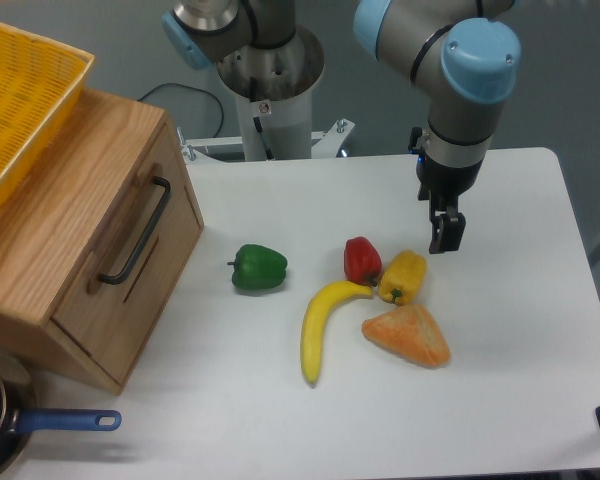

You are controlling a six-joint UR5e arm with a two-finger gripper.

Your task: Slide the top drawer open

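The light-oak wooden top drawer (pixel 130 240) with its long black metal bar handle (pixel 137 232) sits flush in the cabinet at the left edge of the white surface (pixel 510 330). A yellow mesh plastic basket (pixel 20 100) rests on the cabinet top. The tool (pixel 446 238) hangs above the surface, well apart from the drawer, just right of a yellow bell pepper (pixel 404 276). Its fingers are apart. Nearby lie a red bell pepper (pixel 361 259), a green bell pepper (pixel 258 267), a yellow banana (pixel 320 330) and an orange wedge-shaped item (pixel 408 335).
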